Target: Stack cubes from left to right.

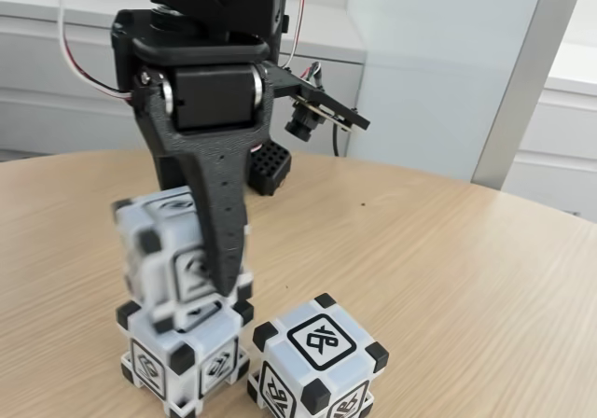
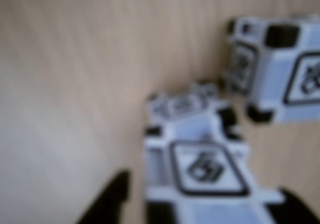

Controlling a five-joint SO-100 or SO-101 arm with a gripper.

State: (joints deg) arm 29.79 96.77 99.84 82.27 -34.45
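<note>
On the left of the fixed view, the base cube (image 1: 182, 353) sits flat on the wooden table (image 1: 466, 250), close to the near edge of frame. Directly above it is the held cube (image 1: 173, 245), motion-blurred, tilted a bit, its lower edge at or just above the base cube's top; can't tell if they touch. The gripper (image 1: 201, 283) is clamped on the held cube: one black finger (image 1: 219, 222) runs down its right face and covers part of the symbol there, the other finger is hidden behind the cube. Wrist camera (image 1: 308, 119) hangs off the arm on a bracket, behind and above the stack, with white and red wires looping up. A small black studded part of the arm's base shows on the table behind the gripper.

Right of the stack, the third cube (image 1: 317, 357) rests on the table just beside the base cube, narrow gap between, not touching.

Wrist view is blurry: held cube (image 2: 200, 169) sits between two dark fingertips (image 2: 107, 199) at the bottom edge, base cube peeking out beyond it, third cube (image 2: 280, 74) at upper right.
</note>
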